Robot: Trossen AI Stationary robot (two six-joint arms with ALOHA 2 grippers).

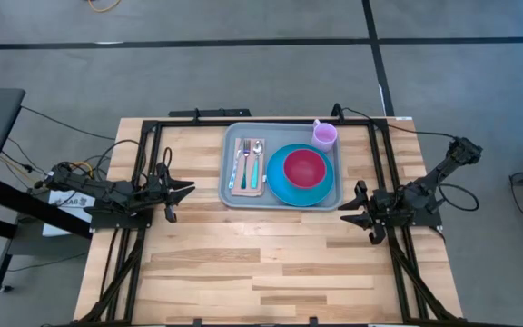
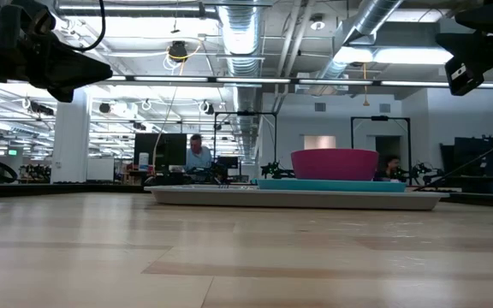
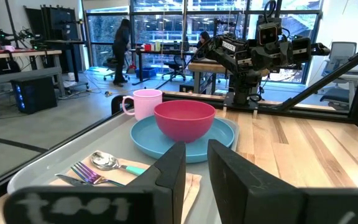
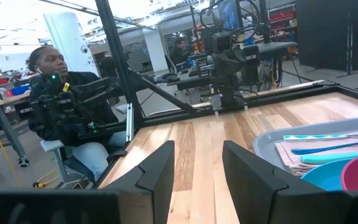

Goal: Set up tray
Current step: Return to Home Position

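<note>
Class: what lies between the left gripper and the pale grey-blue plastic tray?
Nothing: the high view shows only bare light wooden tabletop between the left gripper and the pale grey-blue rectangular plastic tray.

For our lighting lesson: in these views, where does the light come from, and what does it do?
High view: even overhead light, only faint shadows around the pale grey-blue rectangular plastic tray. Low view: glaring ceiling fixtures turn the arms above into dark silhouettes. Left wrist view: bright windows behind the scene.
</note>
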